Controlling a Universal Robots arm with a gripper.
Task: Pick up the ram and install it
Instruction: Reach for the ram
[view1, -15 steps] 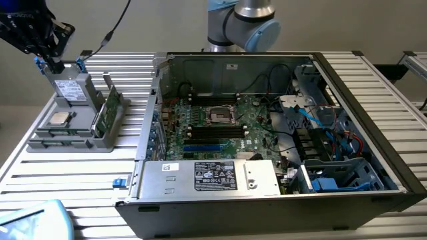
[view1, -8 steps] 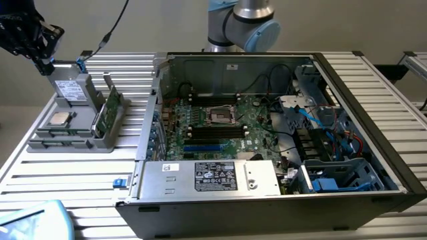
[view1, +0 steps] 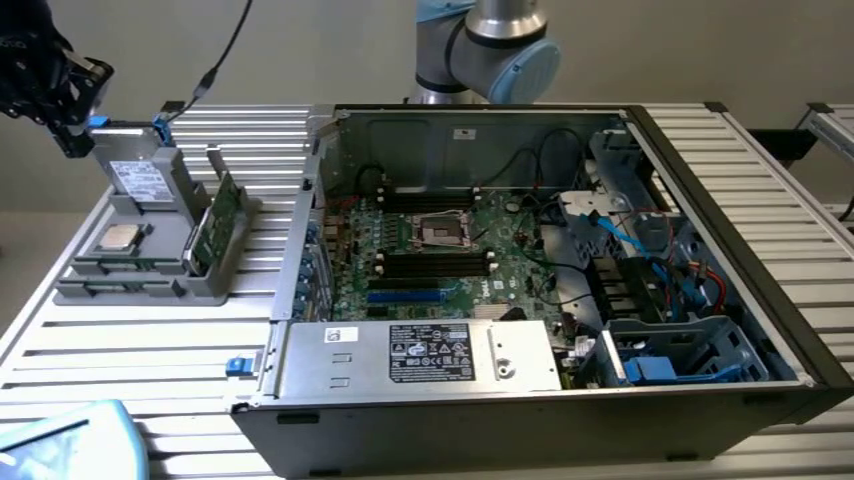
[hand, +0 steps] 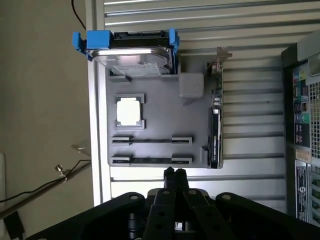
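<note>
Gripper (hand: 175, 173) fully closed, nothing held, hanging above the gray tray (hand: 159, 120). Ram (hand: 151, 160) sits on edge below it, in the tray slot nearest the fingertips, no contact.

tool (hand: 174, 172), fingers tight together

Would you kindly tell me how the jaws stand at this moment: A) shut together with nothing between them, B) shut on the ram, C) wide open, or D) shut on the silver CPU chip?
A: in the wrist view the jaws press tip to tip with nothing between them, and the silver CPU chip lies in the gray tray.
</note>
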